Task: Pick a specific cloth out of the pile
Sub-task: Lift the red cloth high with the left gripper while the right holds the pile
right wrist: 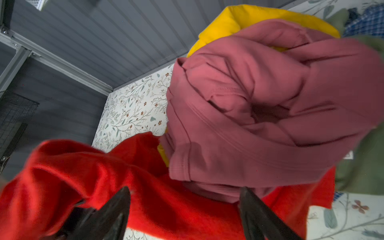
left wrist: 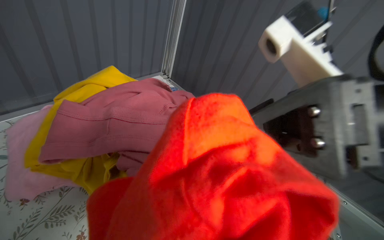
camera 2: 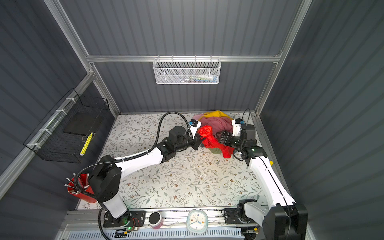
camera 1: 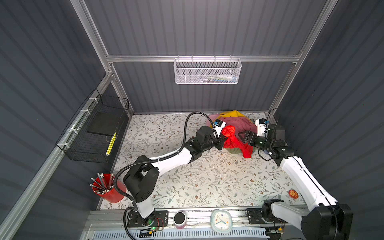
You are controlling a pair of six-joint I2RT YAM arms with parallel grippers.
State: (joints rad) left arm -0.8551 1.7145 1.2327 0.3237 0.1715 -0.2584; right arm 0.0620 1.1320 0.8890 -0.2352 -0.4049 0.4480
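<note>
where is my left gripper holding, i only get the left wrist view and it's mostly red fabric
Observer: In a top view the left gripper is shut on one end of the red cloth, at the near edge of the pile.
Operator: is the right one on it too
Observer: No. The right wrist view shows the right gripper with jaws apart, nothing pinched between them.
Operator: anything under the red
Observer: An olive green cloth lies beneath it in a top view.

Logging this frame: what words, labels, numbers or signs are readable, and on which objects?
Nothing reads legibly.
Clock: dial marks too small to read.
Red round sticker: printed figure, no readable lettering.
White tag at the edge of the pile: too blurred to read.
</note>
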